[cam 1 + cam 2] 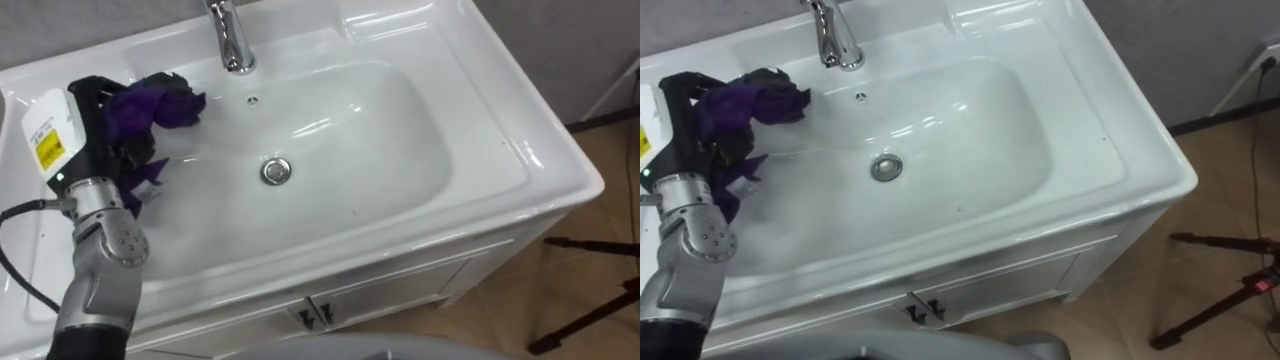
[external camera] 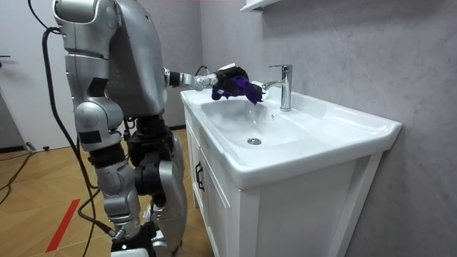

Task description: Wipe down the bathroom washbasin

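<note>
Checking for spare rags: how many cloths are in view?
1: the purple cloth, gripped in the left robot hand at the basin's left edge. Others may be hidden.

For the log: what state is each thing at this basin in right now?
left hand: shut on the purple cloth, over the basin's left side.
purple cloth: bunched up, held.
faucet: no water running.
basin: no standing water.
cabinet doors: closed.

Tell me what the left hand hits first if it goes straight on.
The left hand, shut on the cloth, points toward the basin's back rim. It would probably meet that rim first, just left of the faucet. Depth is unclear, so the cloth might brush the faucet.
</note>
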